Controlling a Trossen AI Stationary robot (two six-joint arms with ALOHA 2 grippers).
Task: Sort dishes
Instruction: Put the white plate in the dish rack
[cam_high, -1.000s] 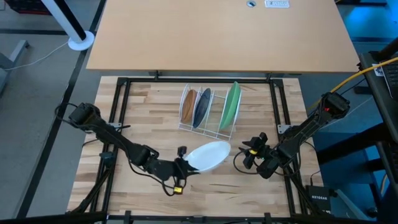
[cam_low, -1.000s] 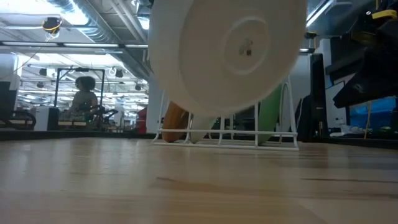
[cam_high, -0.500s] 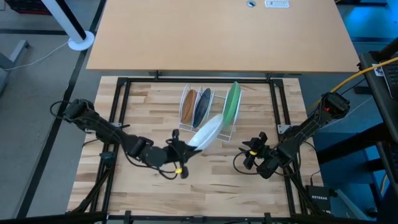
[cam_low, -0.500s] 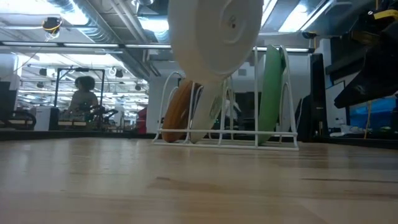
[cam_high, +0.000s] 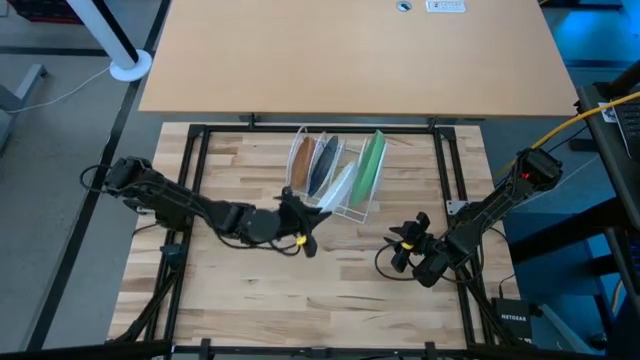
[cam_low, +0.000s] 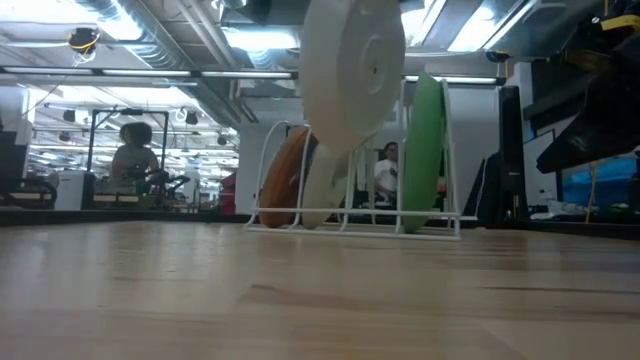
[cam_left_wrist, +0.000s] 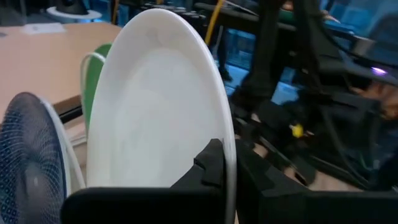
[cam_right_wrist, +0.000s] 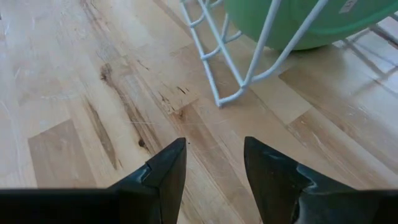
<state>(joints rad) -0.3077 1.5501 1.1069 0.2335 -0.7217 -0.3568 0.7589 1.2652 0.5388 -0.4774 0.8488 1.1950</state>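
My left gripper (cam_high: 300, 215) is shut on the white plate (cam_high: 340, 188), which stands nearly on edge over the white wire rack (cam_high: 352, 210). It sits between the blue speckled dish (cam_high: 322, 165) and the green plate (cam_high: 372, 165). The brown plate (cam_high: 302, 160) stands in the rack's leftmost slot. All three dishes lean on the rack's wires. In the low view the white plate (cam_low: 352, 70) is high, to the left of the green plate (cam_low: 425, 150). My right gripper (cam_high: 405, 245) is open and empty on the table's right side, its fingers low over the wood (cam_right_wrist: 214, 165). My left gripper pinches the white plate's rim (cam_left_wrist: 227, 163) at its near edge, one finger (cam_left_wrist: 211, 168) on each face. The fingers come about level from the table's near left. The plate stands on edge, tilted, its far part among the rack's wires; whether it touches them I cannot tell.
The rack's near right corner (cam_right_wrist: 221, 93) and the green plate (cam_right_wrist: 292, 22) lie just ahead of my right gripper. A black frame (cam_high: 195, 180) borders the wooden work area. A second table (cam_high: 350, 50) stands beyond. People show in the room behind (cam_low: 135, 160).
My left gripper has gone toward the table's far edge, to the rack, carrying the white plate. The plate was already tilted up and has turned nearly in line with the rack's slots, and its far part is now between the blue dish and the green plate.
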